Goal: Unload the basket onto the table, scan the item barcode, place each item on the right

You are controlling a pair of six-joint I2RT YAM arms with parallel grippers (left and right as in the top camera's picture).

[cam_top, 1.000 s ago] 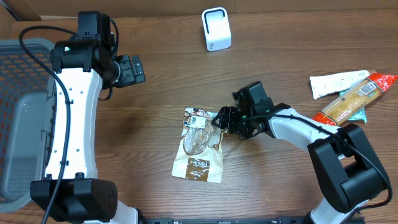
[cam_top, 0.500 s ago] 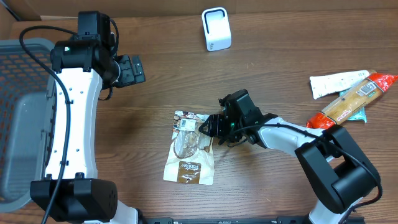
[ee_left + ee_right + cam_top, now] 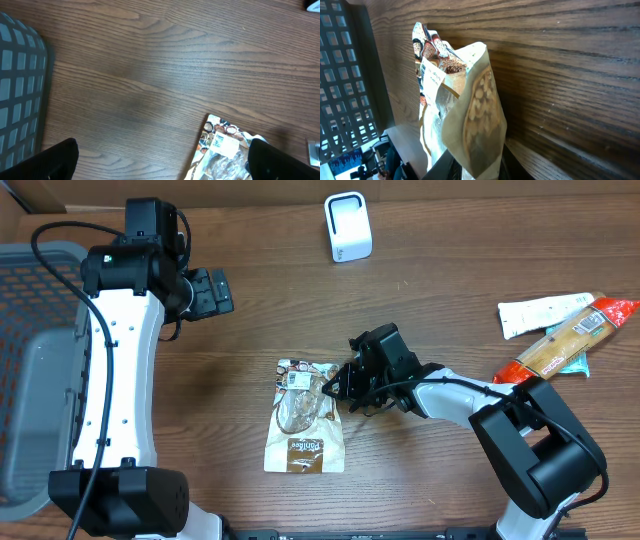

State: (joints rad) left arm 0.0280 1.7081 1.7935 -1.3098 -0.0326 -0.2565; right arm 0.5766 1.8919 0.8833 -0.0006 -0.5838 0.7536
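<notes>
Overhead, a brown snack bag lies on the wooden table a little below its centre. The right gripper reaches in from 3 o'clock, and its jaws are closed on the bag's right edge. The wrist view shows that edge pulled up off the wood between the fingers. The left gripper hangs with its jaws wide apart and empty, toward 10 o'clock.

As for progress, only the grasp looks done. The white scanner stands at 12 o'clock near the far edge, well apart from the bag. Lifting the bag, carrying it and showing its code to the scanner all remain.

Its long axis runs roughly from 12 to 6 o'clock, leaning slightly. A white label sits at the 12 o'clock end, face up.
</notes>
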